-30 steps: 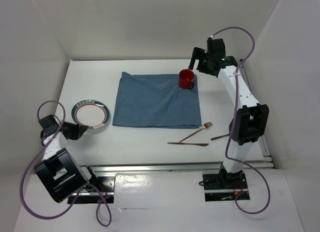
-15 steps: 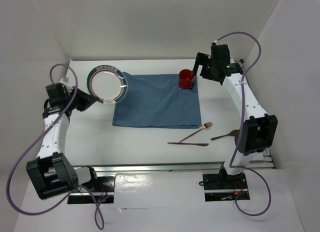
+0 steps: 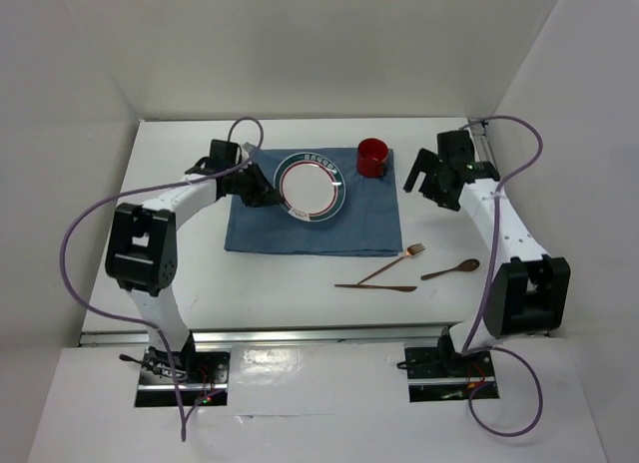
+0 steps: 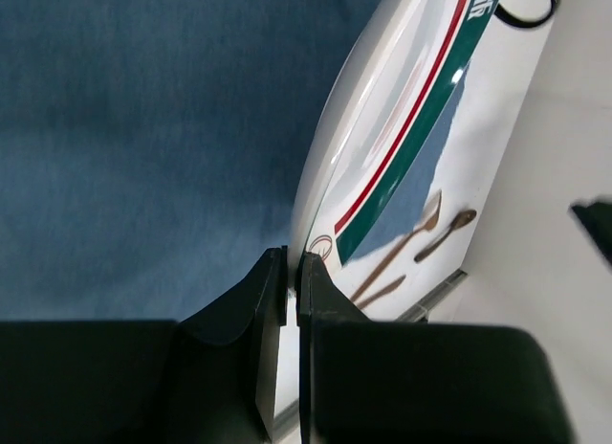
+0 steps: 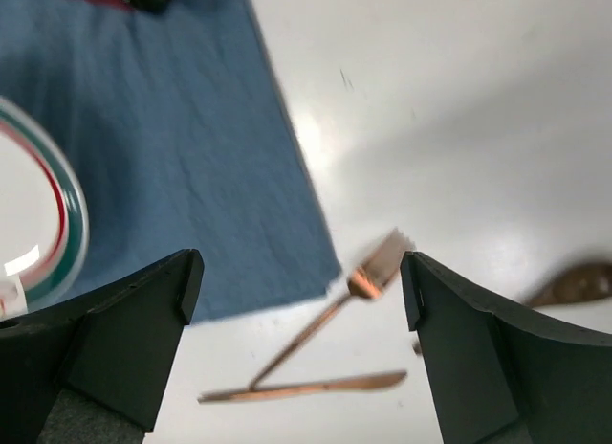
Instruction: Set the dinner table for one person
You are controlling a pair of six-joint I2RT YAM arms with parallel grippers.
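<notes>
The left gripper (image 4: 292,272) is clamped on the rim of a green-and-red-banded plate (image 3: 312,187), its lettering unreadable, tilted over the blue placemat (image 3: 300,229) mid-far on the dinner table (image 3: 280,283), beside a red mug (image 3: 372,157), while the right gripper (image 5: 301,272) hangs with its fingers apart by the right edge, beyond the fork (image 3: 389,265), knife (image 3: 376,286) and spoon (image 3: 451,270).

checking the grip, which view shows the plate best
Top external: the whole plate shows over the placemat, left gripper at its rim. Left wrist shows only the pinched rim edge-on; right wrist only part of the rim and white centre.
</notes>
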